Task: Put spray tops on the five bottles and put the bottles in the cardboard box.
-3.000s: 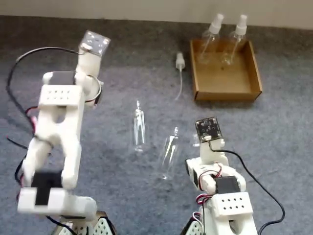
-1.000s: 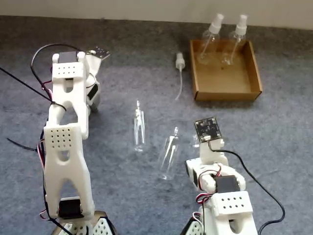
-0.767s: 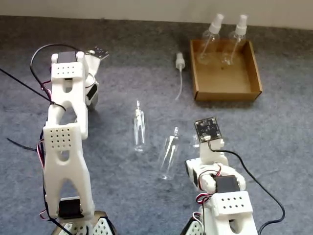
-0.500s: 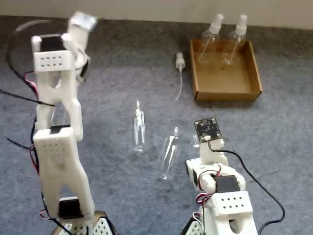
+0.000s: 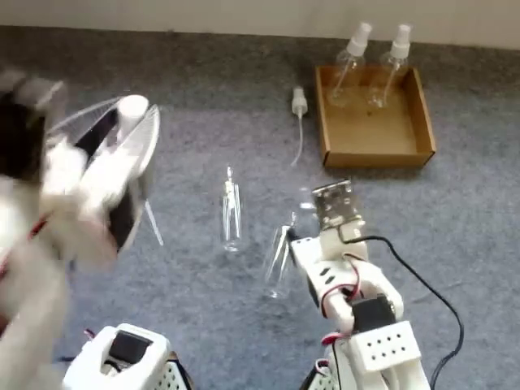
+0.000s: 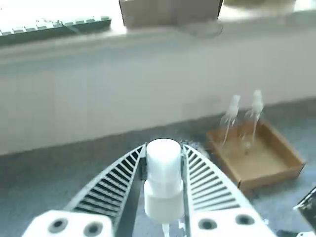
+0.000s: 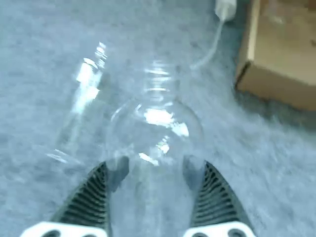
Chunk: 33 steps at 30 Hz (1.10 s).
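Observation:
My left gripper [image 6: 162, 202] is shut on a white spray top [image 6: 162, 180], held high above the left of the carpet; from above the spray top [image 5: 132, 106] shows with its thin tube hanging down. My right gripper [image 7: 153, 173] is shut on a clear open-necked bottle [image 7: 155, 121], near the middle of the carpet, with the bottle [image 5: 305, 199] tilted. Two more clear bottles [image 5: 231, 213] [image 5: 279, 258] lie on the carpet just left of it. The cardboard box [image 5: 378, 154] at the back right holds two bottles with spray tops [image 5: 349, 61] [image 5: 390, 65].
A loose spray top [image 5: 299, 101] with a long tube lies left of the box, also seen as a spray top [image 7: 225, 9] beside the box [image 7: 276, 84]. A black cable [image 5: 422, 284] trails to the right of the right arm. A pale wall runs along the far edge.
The left arm swung up from the back-left carpet, lifting the spray top toward the camera. The right arm moved forward and slightly left with its bottle.

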### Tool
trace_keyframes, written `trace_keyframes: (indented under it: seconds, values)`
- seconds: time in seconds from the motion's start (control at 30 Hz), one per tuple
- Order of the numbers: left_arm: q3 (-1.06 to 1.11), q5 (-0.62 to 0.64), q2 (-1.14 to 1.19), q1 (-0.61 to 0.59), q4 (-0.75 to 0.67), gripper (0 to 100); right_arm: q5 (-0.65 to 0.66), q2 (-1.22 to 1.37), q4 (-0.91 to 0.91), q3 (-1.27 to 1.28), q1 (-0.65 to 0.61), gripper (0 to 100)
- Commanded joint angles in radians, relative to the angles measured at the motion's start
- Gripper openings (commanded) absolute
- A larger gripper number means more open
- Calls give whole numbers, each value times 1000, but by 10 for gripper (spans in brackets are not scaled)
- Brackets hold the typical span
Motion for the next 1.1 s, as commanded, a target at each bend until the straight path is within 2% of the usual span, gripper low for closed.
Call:
trace_keyframes:
  seconds: [0.0,0.13,0.23,0.37,0.63,0.73,0.87,0.93,1.07]
  values:
    - [208,92,-280,59,-193,3,-11,-165,-25,-61,-143,4]
    - [372,137,-466,70,-379,3,43,-338,-68,-56,-340,4]
    - [455,132,-572,114,-470,4,80,-403,-68,-53,-440,4]
    - [547,129,-622,127,-525,4,104,-423,-42,-38,-504,4]
    - [650,127,-621,99,-601,4,127,-463,179,-24,-585,4]
    - [659,129,-616,68,-603,4,224,-464,228,-25,-573,4]
    - [722,135,-559,70,-606,4,233,-464,283,-124,-492,4]
    - [768,137,-516,70,-646,4,233,-466,321,-165,-446,4]
    - [814,161,-464,70,-756,4,227,-466,329,-193,-438,4]
